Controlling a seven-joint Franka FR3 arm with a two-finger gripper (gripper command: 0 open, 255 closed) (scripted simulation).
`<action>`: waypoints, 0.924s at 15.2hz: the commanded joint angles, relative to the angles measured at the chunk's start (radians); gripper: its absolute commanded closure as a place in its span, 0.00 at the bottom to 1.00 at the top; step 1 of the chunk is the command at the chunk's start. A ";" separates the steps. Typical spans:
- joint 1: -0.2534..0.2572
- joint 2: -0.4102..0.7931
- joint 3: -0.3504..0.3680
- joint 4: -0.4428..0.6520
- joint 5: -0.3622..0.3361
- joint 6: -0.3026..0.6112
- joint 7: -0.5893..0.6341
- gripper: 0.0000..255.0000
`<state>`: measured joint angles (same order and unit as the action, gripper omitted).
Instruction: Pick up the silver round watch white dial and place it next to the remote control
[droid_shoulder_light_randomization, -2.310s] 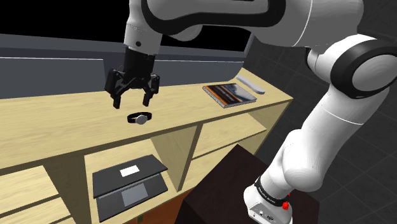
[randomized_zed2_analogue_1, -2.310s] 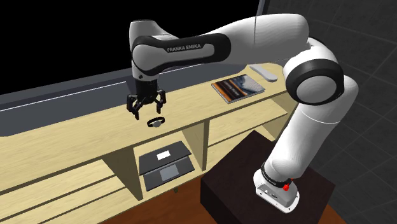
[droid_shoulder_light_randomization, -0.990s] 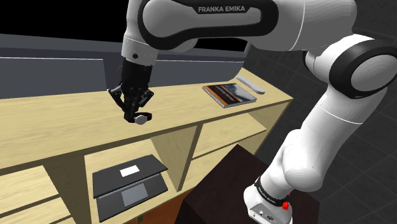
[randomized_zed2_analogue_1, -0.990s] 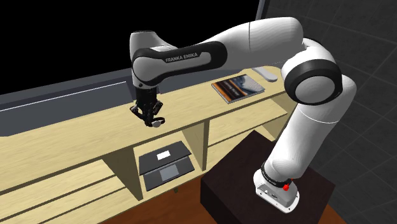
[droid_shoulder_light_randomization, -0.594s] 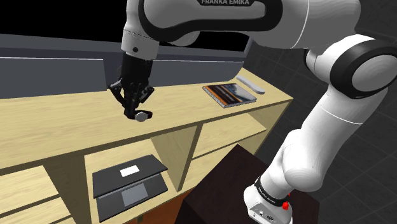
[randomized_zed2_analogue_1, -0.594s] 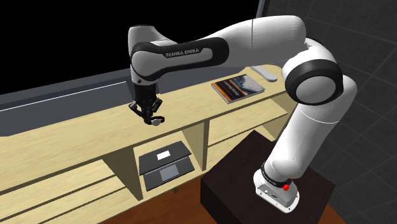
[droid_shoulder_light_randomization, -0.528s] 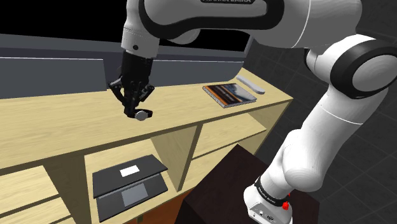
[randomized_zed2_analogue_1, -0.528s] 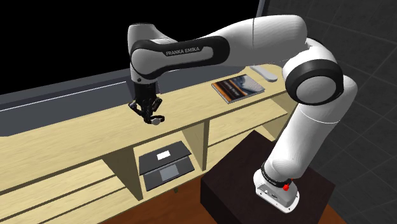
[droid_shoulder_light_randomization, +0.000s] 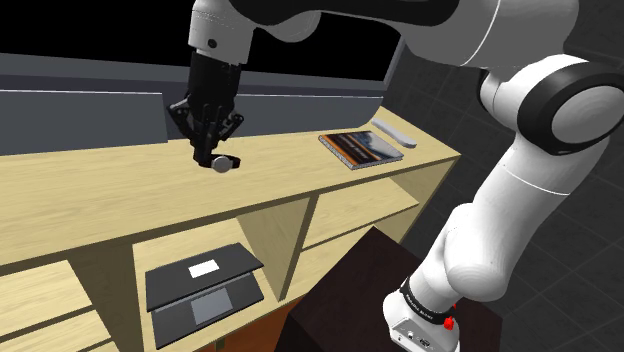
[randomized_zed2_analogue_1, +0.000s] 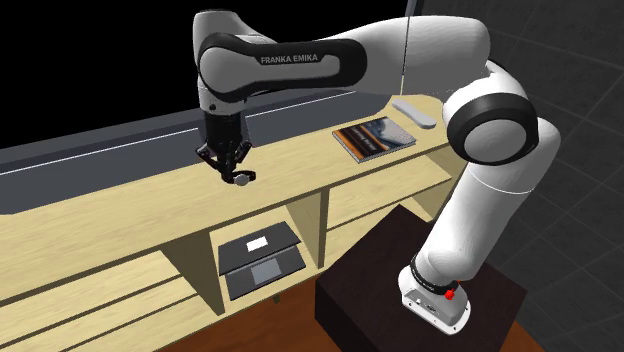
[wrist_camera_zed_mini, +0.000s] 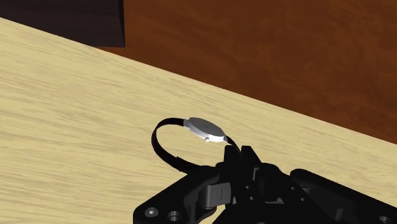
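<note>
A round silver watch (droid_shoulder_light_randomization: 222, 163) with a thin black strap hangs just above the light wooden shelf top (droid_shoulder_light_randomization: 100, 200), clasped by its strap in my shut black gripper (droid_shoulder_light_randomization: 212, 155). From the second exterior view the watch (randomized_zed2_analogue_1: 241, 177) dangles under the gripper (randomized_zed2_analogue_1: 234, 169) near the shelf's middle. In the wrist view the pale dial (wrist_camera_zed_mini: 207, 129) and looped strap stick out ahead of the closed gripper (wrist_camera_zed_mini: 238, 156), with the wood grain below. The white remote control (droid_shoulder_light_randomization: 393, 133) lies at the far end of the shelf top, toward the shoulder view's right, well away from the gripper.
A book with a dark cover (droid_shoulder_light_randomization: 360, 148) lies beside the remote (randomized_zed2_analogue_1: 414, 113). A partly open dark laptop (droid_shoulder_light_randomization: 205, 287) rests on the lower shelf under the gripper. A grey ledge runs behind the shelf top, black area beyond. The dark stand (randomized_zed2_analogue_1: 420, 300) sits by the arm's base.
The gripper dropped onto the watch, shut on its strap and has risen a little, lifting the watch off the shelf top.
</note>
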<state>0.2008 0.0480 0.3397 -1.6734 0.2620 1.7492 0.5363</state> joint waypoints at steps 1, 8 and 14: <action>0.000 0.001 0.000 0.026 -0.001 -0.025 0.006 1.00; -0.013 -0.017 -0.010 0.085 0.003 -0.105 0.004 1.00; -0.080 -0.187 -0.086 -0.095 0.049 -0.129 -0.143 1.00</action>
<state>0.1329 -0.1155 0.2696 -1.7415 0.3065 1.6246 0.4235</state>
